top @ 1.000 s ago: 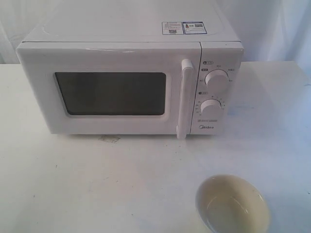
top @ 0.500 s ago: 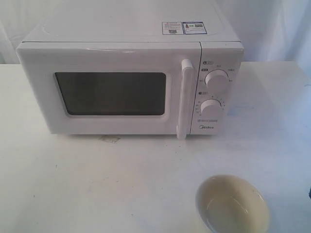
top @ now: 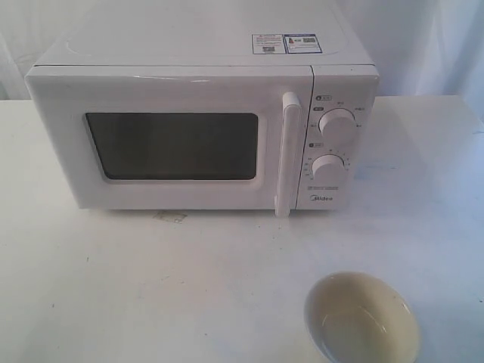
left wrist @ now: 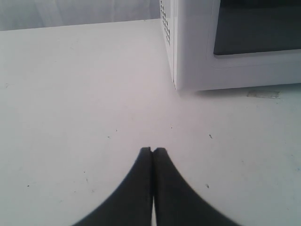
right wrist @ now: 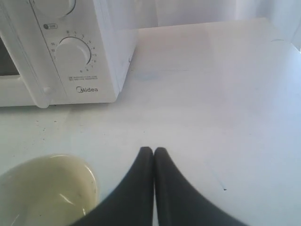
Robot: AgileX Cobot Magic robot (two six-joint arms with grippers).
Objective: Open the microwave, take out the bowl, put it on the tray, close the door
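The bowl (top: 361, 321) sits upright and empty on the white table (top: 151, 287), out in front of the microwave (top: 197, 45) on its dial side, apart from it. The door (top: 170, 94) lies flush with the front, with its dark window (top: 172, 146) and its tall bar handle (top: 287, 155) just beside the two dials (top: 336, 125). The left gripper (left wrist: 153, 150) hangs over bare table near the oven's corner away from the dials, and the right gripper (right wrist: 154, 149) hangs just beside the bowl, each with its black fingers pressed together and nothing between them.
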